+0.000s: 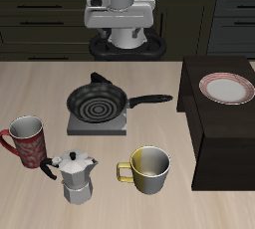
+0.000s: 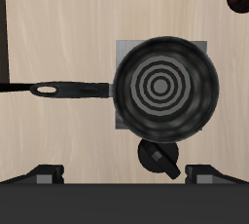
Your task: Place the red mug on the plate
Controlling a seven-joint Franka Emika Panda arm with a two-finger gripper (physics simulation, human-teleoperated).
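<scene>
The task is at its start: the gripper [image 1: 121, 26] hangs high at the back, holding nothing; how wide its fingers stand I cannot tell. The red mug [image 1: 28, 140] stands far from the fingers, near the left edge of the exterior view, apart from the plate [image 1: 227, 89]. Next, the fingers must come down over the mug.

A simulated kitchen: dark cabinets [image 1: 40, 19] behind a wooden table [image 1: 100, 208], with pan [image 1: 98, 102], moka pot [image 1: 74, 176] and mugs [image 1: 147, 168].

The red mug [image 1: 27, 139], speckled white, stands upright just beside the moka pot [image 1: 73, 176]. The white, red-rimmed plate [image 1: 227, 89] lies flat, well apart from the pot.
</scene>
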